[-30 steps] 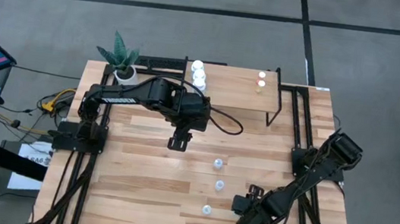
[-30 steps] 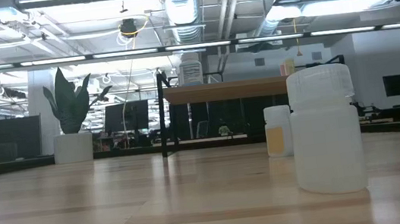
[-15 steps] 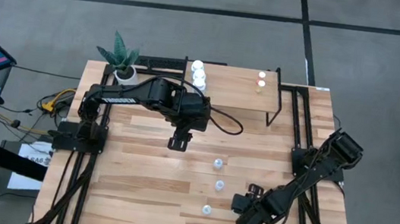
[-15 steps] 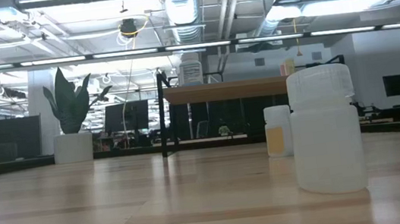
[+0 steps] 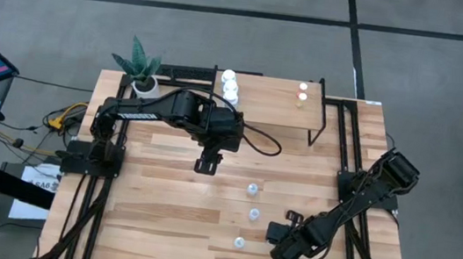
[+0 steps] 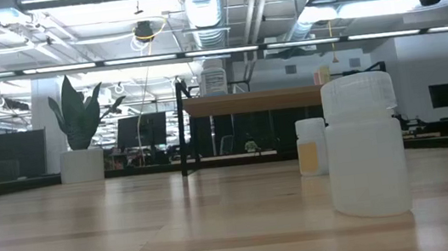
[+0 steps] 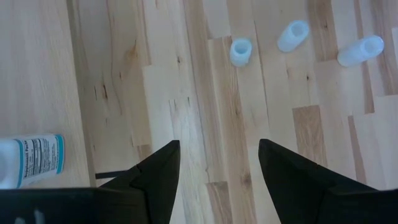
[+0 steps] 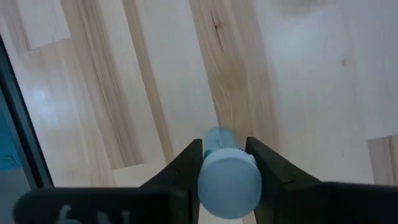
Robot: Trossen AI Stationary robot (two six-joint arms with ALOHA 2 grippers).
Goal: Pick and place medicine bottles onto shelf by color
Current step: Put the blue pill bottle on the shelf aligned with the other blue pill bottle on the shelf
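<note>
a pale bluish bottle [image 8: 227, 179] sits between the two dark fingers of the right gripper [image 8: 226, 177], which press on its sides, so this gripper is pinching it; the bottle's round cap faces the wrist camera. in the high view the right gripper [image 5: 286, 239] is low over the near right part of the table [image 5: 159, 218]. just beside it, toward the middle, three more pale bottles stand apart in a loose line: one [image 5: 252, 189], one [image 5: 254, 213] and one [image 5: 240, 243] nearest the front edge. in the left wrist view they appear as three small translucent bottles [image 7: 241, 51] on the planks. the shelf [image 5: 275, 95] stands at the far side of the table, with three white bottles [image 5: 231, 86] at its left end and two small bottles [image 5: 303, 91] nearer its right end. the left gripper [image 5: 207, 159] hovers over the table near the front of the shelf, its fingers [image 7: 152, 180] spread apart with nothing between them. a potted plant [image 5: 142, 67] stands at the far left corner.
</note>
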